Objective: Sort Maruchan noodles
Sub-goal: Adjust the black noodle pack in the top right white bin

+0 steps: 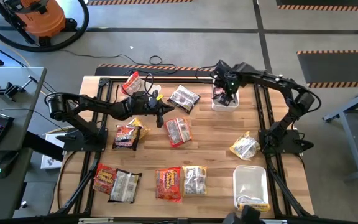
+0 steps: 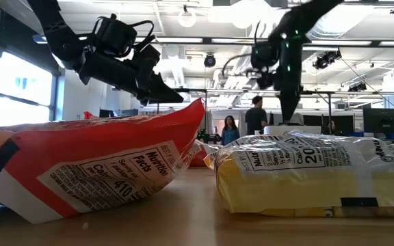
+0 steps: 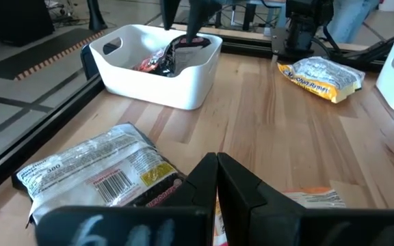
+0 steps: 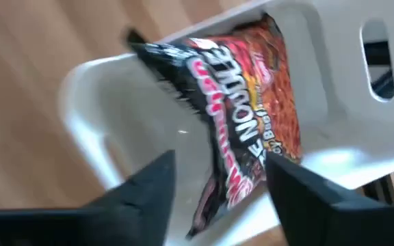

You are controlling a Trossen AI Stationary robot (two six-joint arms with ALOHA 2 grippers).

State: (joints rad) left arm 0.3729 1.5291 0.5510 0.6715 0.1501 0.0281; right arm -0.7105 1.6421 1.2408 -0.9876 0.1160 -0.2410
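A red-and-black noodle packet (image 4: 252,123) stands slanted in a white bin (image 1: 217,106) at the table's far right, its upper edge leaning on the bin's wall (image 3: 183,45). My right gripper (image 4: 219,162) hangs open just above it, pointing down, a finger on either side, touching nothing. My left gripper (image 3: 216,171) is shut and empty above mid-table (image 1: 161,115), near a silver-and-dark packet (image 3: 94,171). Several more packets lie flat on the wood: red (image 1: 131,83), silver-dark (image 1: 183,98), yellow (image 1: 244,147).
A second white bin (image 1: 251,185) stands at the near right with a yellow packet in its near end. More packets lie along the near edge (image 1: 168,183) and at centre (image 1: 179,130). Black frame rails (image 1: 104,81) border the table. People stand in the room beyond.
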